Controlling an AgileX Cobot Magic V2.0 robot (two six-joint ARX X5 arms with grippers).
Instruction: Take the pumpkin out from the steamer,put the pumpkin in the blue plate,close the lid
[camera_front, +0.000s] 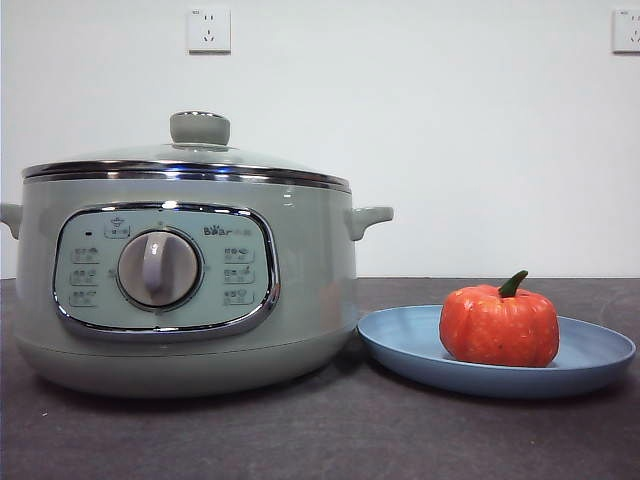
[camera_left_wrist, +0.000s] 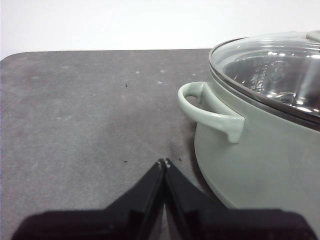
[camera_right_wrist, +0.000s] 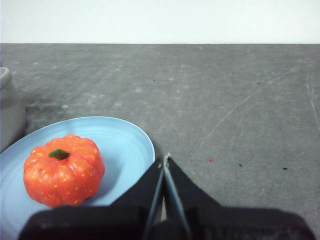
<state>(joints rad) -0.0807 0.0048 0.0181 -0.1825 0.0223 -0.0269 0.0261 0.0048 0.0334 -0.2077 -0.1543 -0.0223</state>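
Observation:
The orange-red pumpkin (camera_front: 499, 325) (camera_right_wrist: 63, 170) with its green stem sits upright in the blue plate (camera_front: 590, 360) (camera_right_wrist: 125, 140), to the right of the steamer (camera_front: 185, 290) (camera_left_wrist: 260, 150). The glass lid (camera_front: 190, 160) (camera_left_wrist: 272, 70) with its pale green knob rests shut on the steamer's chrome rim. My left gripper (camera_left_wrist: 164, 162) is shut with nothing in it, over the bare table beside the steamer's side handle (camera_left_wrist: 210, 112). My right gripper (camera_right_wrist: 164, 159) is shut and holds nothing, just off the plate's rim and apart from the pumpkin. Neither arm shows in the front view.
The dark grey tabletop (camera_front: 320, 440) runs to a white wall with two sockets (camera_front: 208, 30). The plate's rim lies close against the steamer's base. Bare table stretches beyond the plate (camera_right_wrist: 240, 100) and beside the steamer's handle (camera_left_wrist: 85, 110).

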